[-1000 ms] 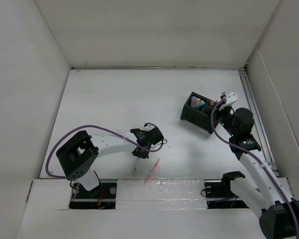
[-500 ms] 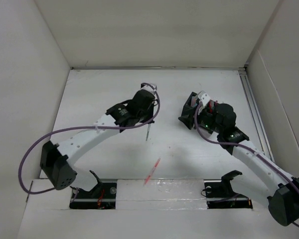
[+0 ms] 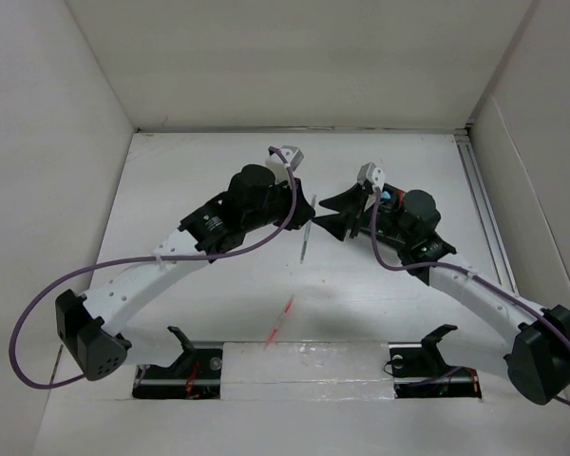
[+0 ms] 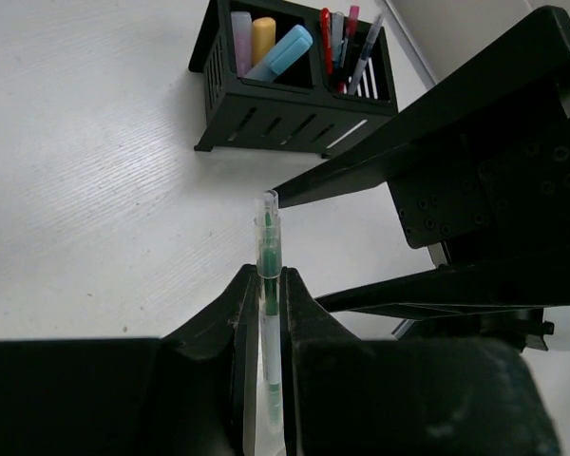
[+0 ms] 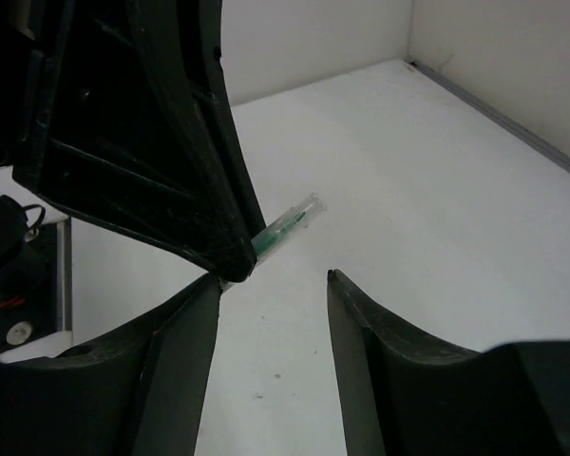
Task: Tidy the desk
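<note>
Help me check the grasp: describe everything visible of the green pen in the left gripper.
The pen is a slim, clear plastic barrel with a green core and a clear end. The left gripper is shut on the barrel, so one end sticks out past the fingertips, seemingly off the desk. It points toward the open right gripper, which is near it but not touching it. Nothing else touches the pen.

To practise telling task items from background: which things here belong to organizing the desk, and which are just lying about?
Part of the job: desk, black organizer, green pen, red pen loose on the desk.
Just background: wall panels, side rail.
</note>
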Motion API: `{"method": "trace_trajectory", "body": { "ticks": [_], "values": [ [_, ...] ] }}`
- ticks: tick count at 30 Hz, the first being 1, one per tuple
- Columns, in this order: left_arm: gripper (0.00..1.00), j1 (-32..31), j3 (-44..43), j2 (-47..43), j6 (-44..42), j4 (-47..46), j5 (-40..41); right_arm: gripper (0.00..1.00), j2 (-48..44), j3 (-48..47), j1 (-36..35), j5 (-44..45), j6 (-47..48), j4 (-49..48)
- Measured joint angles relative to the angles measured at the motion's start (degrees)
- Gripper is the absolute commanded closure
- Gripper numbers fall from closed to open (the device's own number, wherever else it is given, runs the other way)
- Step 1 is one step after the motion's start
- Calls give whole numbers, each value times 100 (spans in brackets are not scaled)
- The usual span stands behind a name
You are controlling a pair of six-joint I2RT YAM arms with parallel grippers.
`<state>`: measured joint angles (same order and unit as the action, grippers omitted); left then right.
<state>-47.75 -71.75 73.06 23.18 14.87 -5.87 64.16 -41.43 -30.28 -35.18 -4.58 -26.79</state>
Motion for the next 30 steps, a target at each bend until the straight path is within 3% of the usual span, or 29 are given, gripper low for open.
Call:
{"method": "trace_trajectory", "body": {
  "ticks": [8,17,30],
  "values": [
    [100,24,195,-278,2,-173,-79,54,-70,-13,260,-308,-308,-555],
    [100,24,205,-286,2,-188,-149,49,11,-96,538,-542,-699,-1047],
    [100,-90,280,-304,-15,-310,-251,50,763,-24,205,-684,-1884,-2614]
  ]
}}
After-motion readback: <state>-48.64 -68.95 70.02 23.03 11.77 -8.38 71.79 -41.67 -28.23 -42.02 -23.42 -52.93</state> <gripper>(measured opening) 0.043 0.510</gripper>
